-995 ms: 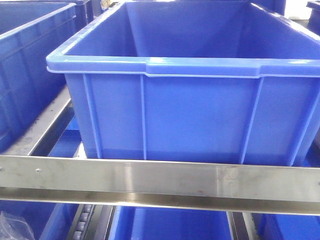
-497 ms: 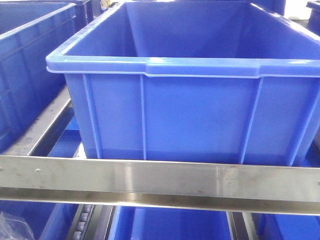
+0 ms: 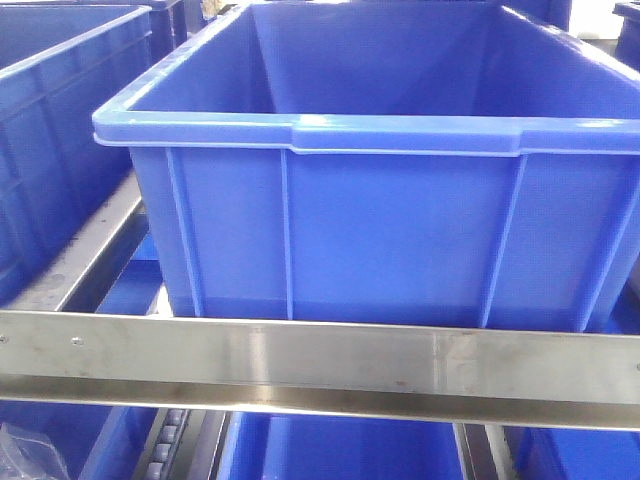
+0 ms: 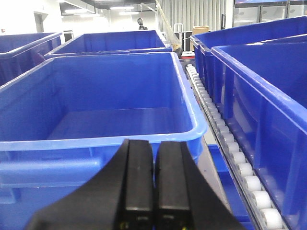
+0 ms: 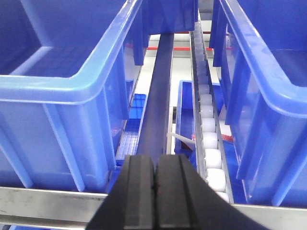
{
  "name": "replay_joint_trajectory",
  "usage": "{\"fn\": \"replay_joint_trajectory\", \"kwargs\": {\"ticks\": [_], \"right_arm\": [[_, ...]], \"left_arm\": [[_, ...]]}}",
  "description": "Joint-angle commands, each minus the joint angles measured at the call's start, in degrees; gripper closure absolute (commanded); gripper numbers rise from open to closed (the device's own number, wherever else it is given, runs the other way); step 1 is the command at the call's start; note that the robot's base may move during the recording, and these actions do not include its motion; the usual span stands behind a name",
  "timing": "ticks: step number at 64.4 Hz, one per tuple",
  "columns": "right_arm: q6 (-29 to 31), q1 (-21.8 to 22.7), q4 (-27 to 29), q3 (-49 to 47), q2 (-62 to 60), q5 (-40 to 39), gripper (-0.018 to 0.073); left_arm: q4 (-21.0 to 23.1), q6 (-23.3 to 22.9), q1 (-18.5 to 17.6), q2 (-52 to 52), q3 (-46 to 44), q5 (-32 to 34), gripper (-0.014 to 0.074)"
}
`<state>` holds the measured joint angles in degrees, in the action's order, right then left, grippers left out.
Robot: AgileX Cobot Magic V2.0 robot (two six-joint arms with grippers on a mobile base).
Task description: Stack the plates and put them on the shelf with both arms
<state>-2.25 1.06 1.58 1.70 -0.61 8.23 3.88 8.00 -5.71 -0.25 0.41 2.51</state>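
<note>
You are looking straight at the shelf (image 3: 320,365) in the front view: its brushed steel front rail runs across the lower part of the picture, and a big blue crate (image 3: 380,220) sits on it just behind the rail, open at the top with nothing visible inside. A second blue crate (image 3: 50,130) stands to its left, with a steel side rail (image 3: 85,255) between the two. Below the front rail you can see more blue plastic and a strip of rollers (image 3: 170,440).

Your left hand (image 4: 154,184) is clenched, its two dark fingers (image 4: 138,177) pressed together with nothing between them. It hangs just in front of the near rim of an open blue crate (image 4: 105,110), and a track of white rollers (image 4: 230,148) runs along that crate's right side, between it and the next crate (image 4: 268,110).

Your right hand (image 5: 155,191) is also clenched on nothing, fingers (image 5: 139,191) touching along their length. It sits just above the steel front rail (image 5: 48,201), aimed into the gap between two blue crates (image 5: 67,72), where a dark rail (image 5: 160,91) and a line of white rollers (image 5: 208,134) run away from you.

The plates appear in none of your three views, so you cannot tell from these where they are.
</note>
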Motion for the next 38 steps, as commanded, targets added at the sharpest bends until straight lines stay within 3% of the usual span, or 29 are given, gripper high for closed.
{"fn": "replay_joint_trajectory", "kwargs": {"ticks": [1,38], "right_arm": [[0.2,0.3,-0.5,0.0,-1.1,-5.0,0.0510],[0.2,0.3,-0.5,0.0,-1.1,-5.0,0.0510]], "left_arm": [[0.0,-0.3,-0.4,-1.3,0.2,4.6,0.0513],[0.0,-0.3,-0.4,-1.3,0.2,4.6,0.0514]]}}
